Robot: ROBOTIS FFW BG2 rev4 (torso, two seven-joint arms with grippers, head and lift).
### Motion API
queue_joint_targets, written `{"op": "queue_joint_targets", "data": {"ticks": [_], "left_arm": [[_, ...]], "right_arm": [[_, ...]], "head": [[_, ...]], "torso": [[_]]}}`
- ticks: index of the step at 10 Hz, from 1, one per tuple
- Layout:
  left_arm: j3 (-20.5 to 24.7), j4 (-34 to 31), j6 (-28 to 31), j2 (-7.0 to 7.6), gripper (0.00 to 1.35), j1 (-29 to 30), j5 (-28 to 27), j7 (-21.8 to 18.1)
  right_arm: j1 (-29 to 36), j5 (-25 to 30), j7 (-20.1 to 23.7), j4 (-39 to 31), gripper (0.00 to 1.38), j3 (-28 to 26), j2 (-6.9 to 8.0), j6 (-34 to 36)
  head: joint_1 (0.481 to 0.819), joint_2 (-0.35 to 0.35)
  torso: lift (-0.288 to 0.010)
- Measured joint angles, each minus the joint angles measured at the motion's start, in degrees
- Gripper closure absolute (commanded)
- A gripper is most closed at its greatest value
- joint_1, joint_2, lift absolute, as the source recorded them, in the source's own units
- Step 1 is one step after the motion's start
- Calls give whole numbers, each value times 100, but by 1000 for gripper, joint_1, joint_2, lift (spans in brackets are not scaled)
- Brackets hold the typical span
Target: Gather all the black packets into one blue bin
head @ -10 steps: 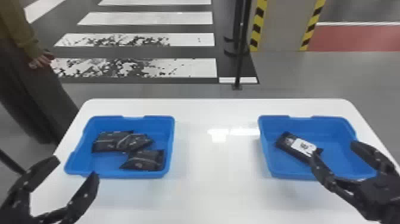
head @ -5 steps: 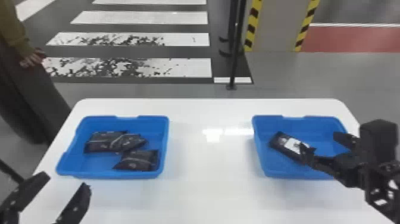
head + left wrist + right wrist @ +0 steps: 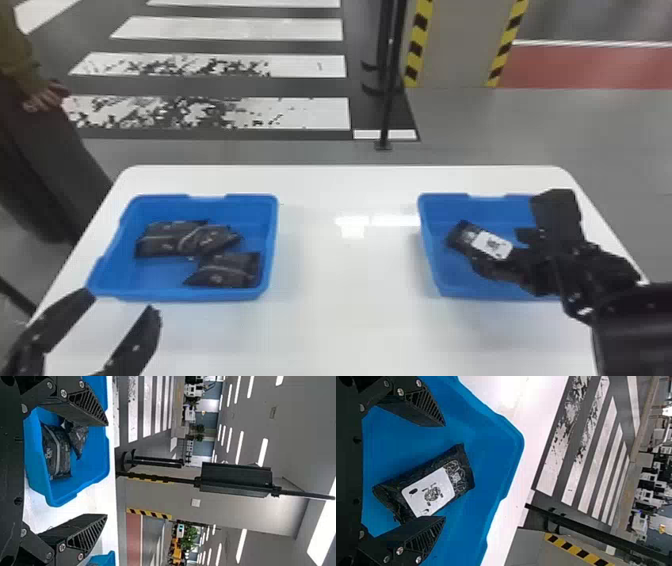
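Observation:
My right gripper (image 3: 500,255) is over the right blue bin (image 3: 432,270), beside a black packet with a white label (image 3: 462,240). In the right wrist view that packet (image 3: 462,461) lies between the spread fingers of my right gripper (image 3: 445,471), not gripped. The left blue bin (image 3: 112,280) holds several black packets (image 3: 227,270), two of them overlapping. My left gripper (image 3: 122,300) stands open in front of that bin at the near left. In the left wrist view my left gripper (image 3: 107,471) has nothing between its fingers, and black packets (image 3: 57,451) lie in the bin beyond.
Both bins stand on a white table (image 3: 345,280), one at each side, with bare tabletop between them. A thin black post (image 3: 387,100) rises from the floor behind the table. A person stands beyond the table's left edge.
My right arm has swung in over the right bin, its gripper now turned around the labelled packet. The head view has shifted slightly. The packets lie as before.

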Motion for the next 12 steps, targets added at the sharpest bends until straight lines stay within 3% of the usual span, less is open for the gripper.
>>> {"op": "queue_joint_targets", "data": {"ticks": [5, 6, 7, 9, 12], "left_arm": [[-270, 303, 40, 96, 236, -270, 170, -7], [-315, 370, 40, 107, 239, -319, 228, -9], [-363, 436, 39, 118, 239, -380, 270, -18], [-435, 529, 27, 139, 239, -456, 306, -27], [-465, 553, 25, 159, 246, -477, 340, -35]], "right_arm": [[-951, 34, -107, 1549, 209, 355, -288, 55], [-1124, 52, -135, 1866, 288, 355, -306, 63], [-1320, 76, -135, 2237, 515, 349, -327, 65], [-1485, 132, -198, 2515, 1138, 319, -343, 36], [-1471, 114, -282, 2506, 1277, 39, -278, -155]], "head": [[695, -56], [695, -70], [695, -88], [695, -108], [695, -131]], "torso": [[-110], [-110], [-110], [-110], [-110]]}}
